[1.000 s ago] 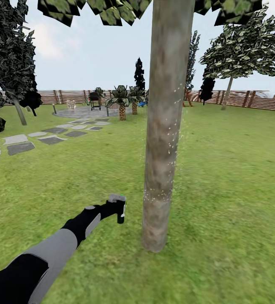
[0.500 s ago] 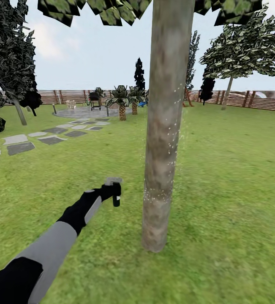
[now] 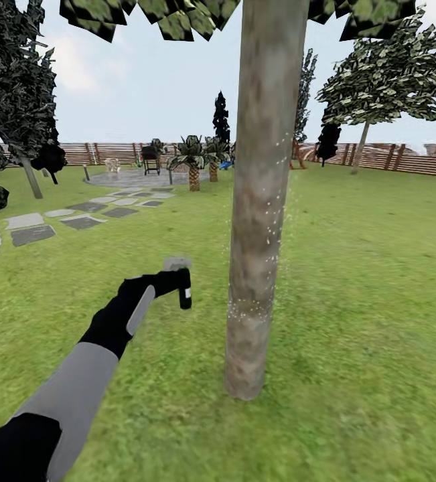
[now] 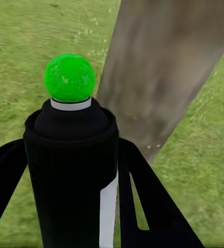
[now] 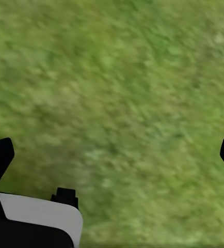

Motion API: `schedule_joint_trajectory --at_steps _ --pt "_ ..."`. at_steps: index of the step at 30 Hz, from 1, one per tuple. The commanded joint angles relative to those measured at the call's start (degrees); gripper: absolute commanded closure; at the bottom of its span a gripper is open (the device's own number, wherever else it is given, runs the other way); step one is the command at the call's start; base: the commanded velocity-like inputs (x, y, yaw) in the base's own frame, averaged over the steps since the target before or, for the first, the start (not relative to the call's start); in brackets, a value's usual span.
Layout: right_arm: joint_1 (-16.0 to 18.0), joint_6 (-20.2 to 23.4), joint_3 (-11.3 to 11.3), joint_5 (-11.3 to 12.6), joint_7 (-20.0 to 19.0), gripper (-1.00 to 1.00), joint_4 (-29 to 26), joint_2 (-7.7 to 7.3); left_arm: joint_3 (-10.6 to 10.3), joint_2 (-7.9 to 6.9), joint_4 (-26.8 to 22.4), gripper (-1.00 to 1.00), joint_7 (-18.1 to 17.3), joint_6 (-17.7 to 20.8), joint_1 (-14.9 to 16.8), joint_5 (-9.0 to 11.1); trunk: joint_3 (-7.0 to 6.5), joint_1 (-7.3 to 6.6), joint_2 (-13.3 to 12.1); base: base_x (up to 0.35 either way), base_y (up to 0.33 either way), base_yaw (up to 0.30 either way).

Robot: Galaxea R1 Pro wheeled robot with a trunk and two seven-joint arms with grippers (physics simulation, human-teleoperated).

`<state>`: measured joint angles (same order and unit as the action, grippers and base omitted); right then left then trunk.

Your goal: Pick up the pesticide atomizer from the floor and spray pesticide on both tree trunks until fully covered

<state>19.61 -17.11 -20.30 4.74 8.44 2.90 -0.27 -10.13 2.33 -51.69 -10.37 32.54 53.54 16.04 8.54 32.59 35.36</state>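
— Where do we have the atomizer?

— In our left gripper, jaws clamped on its dark body, held in the air just left of the trunk and apart from it. From the left wrist, the green dot on its top faces the bark.

— Is there pesticide on the trunk?

— We see white specks scattered over the right part of the bark at mid-height and around the edges lower down; the base looks bare.

— And our right gripper?

— Its jaws stand wide apart over the lawn, holding nothing.

— What lies behind?

— A second tree far right by the fence, and stepping stones on the left.
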Motion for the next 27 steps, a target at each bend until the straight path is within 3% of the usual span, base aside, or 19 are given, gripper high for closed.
schedule_joint_trajectory --at_steps 1,6,11,15,20,21,27 --pt "-0.01 -0.01 0.0 0.0 0.0 -1.0 0.0 0.0 0.25 0.06 -0.97 1.0 0.0 1.55 0.59 -0.03 0.0 0.0 0.0 0.0 0.0 0.0" --pt "0.0 -0.01 0.0 0.0 0.0 -1.0 0.08 0.0 0.54 0.25 -2.18 1.0 -0.23 3.32 3.35 0.03 0.0 0.0 0.0 0.0 0.0 0.0" --pt "0.02 -0.01 0.0 0.0 0.0 -1.0 0.09 0.0 0.55 0.3 -2.25 1.0 -0.11 10.95 6.26 0.05 0.0 0.0 0.0 0.0 0.0 0.0" --pt "0.01 0.02 0.0 0.0 0.0 -1.0 0.09 0.0 0.55 0.45 -1.95 1.0 -0.17 13.02 9.97 0.08 0.0 0.0 0.0 0.0 0.0 0.0" --pt "0.0 0.05 0.0 0.0 0.0 -1.0 0.09 0.0 0.55 2.69 -1.42 1.0 -0.17 17.6 14.44 0.09 0.0 0.0 0.0 0.0 0.0 0.0" --pt "-0.01 0.06 0.0 0.0 0.0 -1.0 0.09 0.0 0.55 3.6 -0.5 1.0 -0.17 18.58 16.68 0.08 0.0 0.0 0.0 0.0 0.0 0.0" --pt "0.0 0.12 0.0 0.0 -0.06 -1.0 0.09 0.0 0.55 5.27 0.5 1.0 -0.18 21.87 23.08 0.12 0.0 0.0 0.0 0.0 0.0 0.0"
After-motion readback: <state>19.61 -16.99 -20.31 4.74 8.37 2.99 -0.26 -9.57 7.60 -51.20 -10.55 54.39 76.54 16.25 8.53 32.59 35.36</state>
